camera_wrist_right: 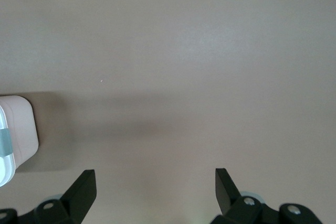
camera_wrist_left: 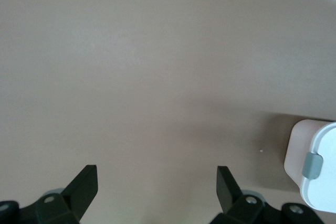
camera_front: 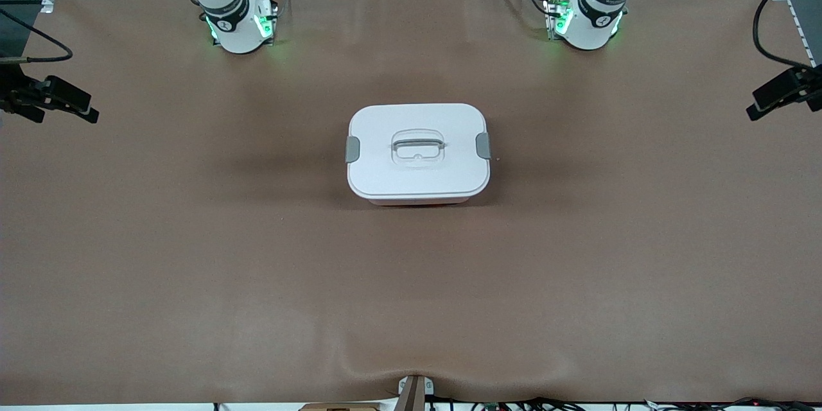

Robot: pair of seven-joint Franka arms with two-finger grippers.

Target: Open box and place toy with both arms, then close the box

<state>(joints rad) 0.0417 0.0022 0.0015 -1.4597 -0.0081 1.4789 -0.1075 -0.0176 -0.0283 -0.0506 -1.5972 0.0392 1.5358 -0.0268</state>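
The box (camera_front: 418, 153) stands at the middle of the brown table, its white lid on, a grey clip (camera_front: 352, 149) at each end and a recessed handle (camera_front: 418, 146) in the centre. The toy is out of view. My left gripper (camera_wrist_left: 157, 184) hangs open high over bare table toward the left arm's end, with one end of the box (camera_wrist_left: 315, 166) at the view's edge. My right gripper (camera_wrist_right: 155, 187) is open too, over bare table toward the right arm's end, the box's other end (camera_wrist_right: 18, 135) showing. Both hands show in the front view.
The two arm bases (camera_front: 237, 22) (camera_front: 587, 19) stand at the table's back edge. My black grippers (camera_front: 48, 99) (camera_front: 783, 93) reach in over both ends of the table. A small bracket (camera_front: 414, 392) sits on the edge nearest the front camera.
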